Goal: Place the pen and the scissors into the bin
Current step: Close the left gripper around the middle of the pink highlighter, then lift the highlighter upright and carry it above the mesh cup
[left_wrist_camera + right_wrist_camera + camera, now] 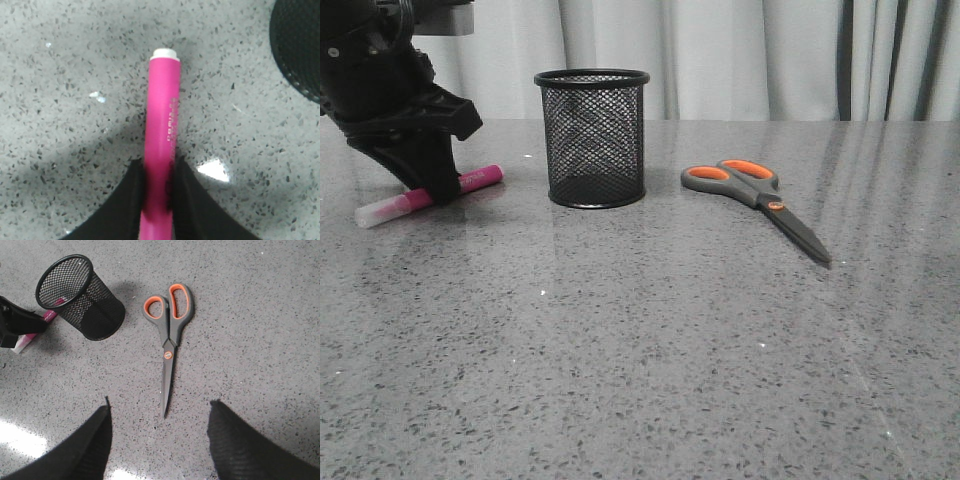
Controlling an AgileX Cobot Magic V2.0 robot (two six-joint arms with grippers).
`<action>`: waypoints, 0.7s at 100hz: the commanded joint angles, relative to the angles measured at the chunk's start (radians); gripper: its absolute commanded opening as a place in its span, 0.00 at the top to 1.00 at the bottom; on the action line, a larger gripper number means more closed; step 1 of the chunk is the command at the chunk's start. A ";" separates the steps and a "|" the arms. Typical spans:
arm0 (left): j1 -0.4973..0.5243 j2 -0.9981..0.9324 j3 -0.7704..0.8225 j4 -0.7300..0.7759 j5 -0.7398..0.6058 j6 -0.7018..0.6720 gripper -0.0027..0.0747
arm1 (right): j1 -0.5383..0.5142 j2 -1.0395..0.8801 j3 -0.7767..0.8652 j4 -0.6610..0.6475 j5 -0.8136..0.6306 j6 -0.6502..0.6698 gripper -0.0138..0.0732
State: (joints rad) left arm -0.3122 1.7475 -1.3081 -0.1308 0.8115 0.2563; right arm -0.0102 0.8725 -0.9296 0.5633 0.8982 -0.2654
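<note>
The magenta pen (pixel 480 180) with a whitish cap lies on the table at the far left, left of the bin. My left gripper (pixel 432 187) is down at the table and shut on the pen's middle; in the left wrist view both fingers (pixel 134 190) press on the barrel of the pen (pixel 162 110). The black mesh bin (pixel 592 138) stands upright and looks empty. The scissors (pixel 760 195) lie flat, closed, right of the bin. My right gripper (pixel 159 410) is open and empty, hovering above the blade tip of the scissors (pixel 169 330).
Grey speckled stone table (pixel 640 350) with a curtain behind it. The bin also shows in the left wrist view (pixel 300 45) and in the right wrist view (pixel 82 297). My left arm (pixel 15 322) is beside the bin.
</note>
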 commanded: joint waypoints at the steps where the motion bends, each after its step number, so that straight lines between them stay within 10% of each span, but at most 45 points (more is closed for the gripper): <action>1: -0.006 -0.062 -0.016 -0.001 0.016 0.002 0.99 | -0.005 0.004 -0.032 0.034 -0.044 -0.008 0.40; 44: -0.006 -0.350 -0.016 -0.027 -0.176 0.007 0.99 | -0.005 0.004 -0.032 0.034 -0.043 -0.008 0.40; 70: -0.008 -0.403 -0.008 -0.449 -0.317 0.304 0.99 | -0.005 0.004 -0.032 0.034 -0.035 -0.008 0.40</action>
State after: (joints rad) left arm -0.3122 1.3788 -1.2959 -0.3911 0.5982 0.4287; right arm -0.0102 0.8725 -0.9296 0.5633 0.9005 -0.2654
